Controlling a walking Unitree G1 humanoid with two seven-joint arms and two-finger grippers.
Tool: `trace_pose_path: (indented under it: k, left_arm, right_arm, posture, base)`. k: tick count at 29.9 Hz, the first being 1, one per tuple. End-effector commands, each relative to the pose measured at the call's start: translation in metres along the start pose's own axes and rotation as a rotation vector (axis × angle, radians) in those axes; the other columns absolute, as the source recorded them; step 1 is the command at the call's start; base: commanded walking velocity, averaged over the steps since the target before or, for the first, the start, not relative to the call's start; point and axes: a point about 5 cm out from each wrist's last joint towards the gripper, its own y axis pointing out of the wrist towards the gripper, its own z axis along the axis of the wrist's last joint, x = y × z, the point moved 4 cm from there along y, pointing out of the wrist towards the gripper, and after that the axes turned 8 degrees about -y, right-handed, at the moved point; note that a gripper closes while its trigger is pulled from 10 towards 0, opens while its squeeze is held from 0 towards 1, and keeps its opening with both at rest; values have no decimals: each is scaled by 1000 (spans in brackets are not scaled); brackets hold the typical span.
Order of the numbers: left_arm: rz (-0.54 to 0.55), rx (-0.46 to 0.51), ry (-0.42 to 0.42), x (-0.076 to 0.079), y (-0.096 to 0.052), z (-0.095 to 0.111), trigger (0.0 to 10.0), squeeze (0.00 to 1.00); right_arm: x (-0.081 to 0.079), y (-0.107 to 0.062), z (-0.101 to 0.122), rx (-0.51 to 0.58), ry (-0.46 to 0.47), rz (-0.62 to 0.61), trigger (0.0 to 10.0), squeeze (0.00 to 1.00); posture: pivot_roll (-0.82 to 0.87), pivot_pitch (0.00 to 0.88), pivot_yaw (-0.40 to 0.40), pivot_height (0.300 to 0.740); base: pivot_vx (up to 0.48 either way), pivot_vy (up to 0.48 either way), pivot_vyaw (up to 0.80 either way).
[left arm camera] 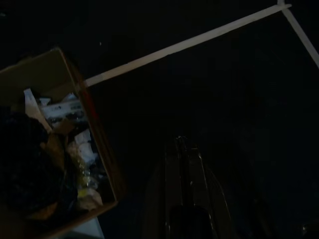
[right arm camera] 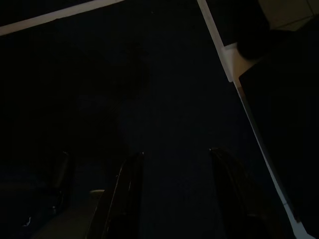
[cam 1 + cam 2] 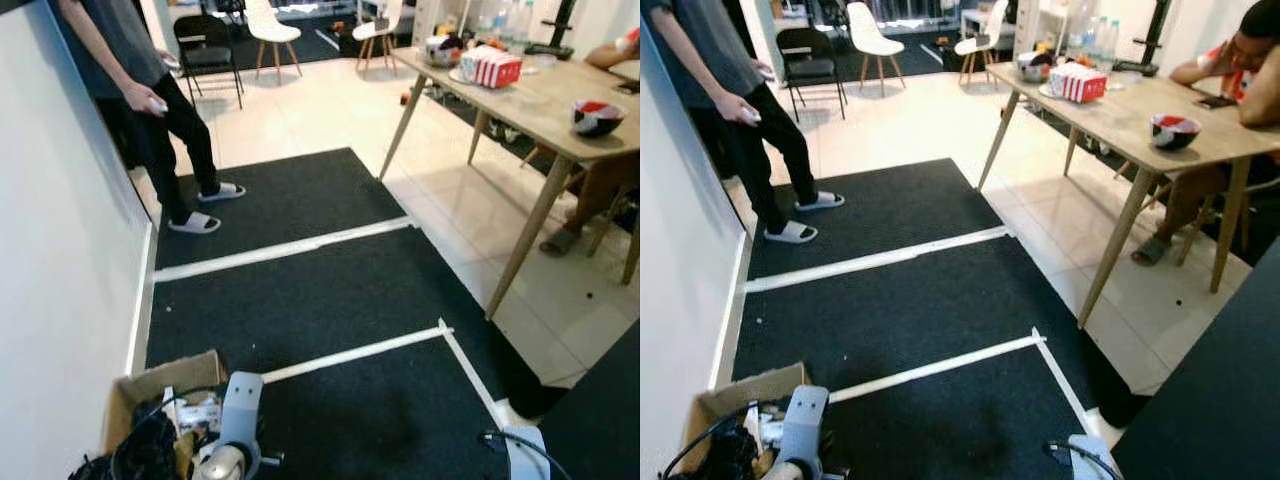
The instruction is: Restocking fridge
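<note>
Evidently we have restocked nothing yet: left gripper (image 1: 183, 164) clenched empty, right gripper (image 2: 174, 184) spread empty, both well above the mat (image 3: 330, 290); cardboard box (image 3: 150, 385) near left, no fridge seen.

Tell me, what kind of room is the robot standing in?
Probably a home's dining or living area: a wooden table with a bowl and snack box, chairs farther back, and a black carpet marked with white tape.
</note>
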Motion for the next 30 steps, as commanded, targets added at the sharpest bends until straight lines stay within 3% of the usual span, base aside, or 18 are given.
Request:
trace_pose_path:
  k: [1,30]
  left_arm:
    - [-4,5,1,-1,-1,0,10000,0]
    - [-14,2,-3,0,0,1,10000,0]
  right_arm:
    - [-3,0,1,-1,7,1,10000,0]
    - [-6,0,1,4,8,2,10000,0]
  posture:
    - [-34,60,20,740]
    - [-39,49,31,740]
  base:
    - [0,0,0]
    - [350,0,0]
